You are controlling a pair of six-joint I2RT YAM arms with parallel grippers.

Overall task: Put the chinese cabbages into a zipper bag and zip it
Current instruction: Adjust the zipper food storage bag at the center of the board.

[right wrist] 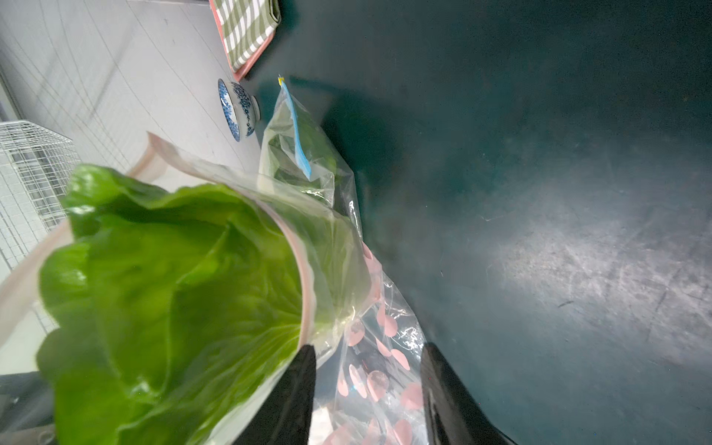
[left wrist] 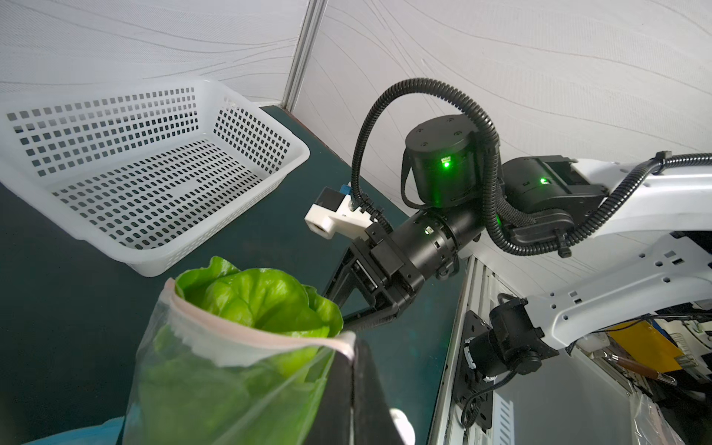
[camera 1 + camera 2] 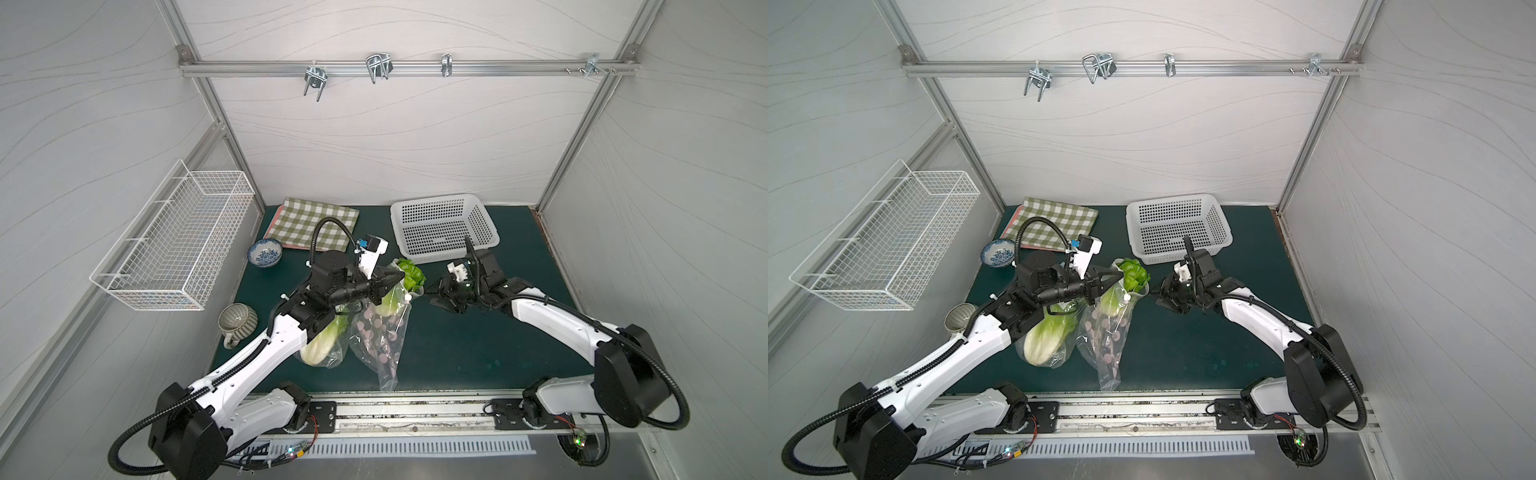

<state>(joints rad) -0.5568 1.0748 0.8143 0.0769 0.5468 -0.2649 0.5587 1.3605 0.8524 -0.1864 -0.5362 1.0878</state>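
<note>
On green mat (image 3: pixel 478 345), crinkly cabbage (image 3: pixel 411 274) in glossy dotted bag (image 3: pixel 382 332), left hand (image 3: pixel 401 276) clamped on rim, right hand (image 3: pixel 432 296) spread.

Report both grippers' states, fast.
Left gripper: shut on the rim of the dotted bag.
Right gripper: open, holding nothing, tips beside that bag.
</note>
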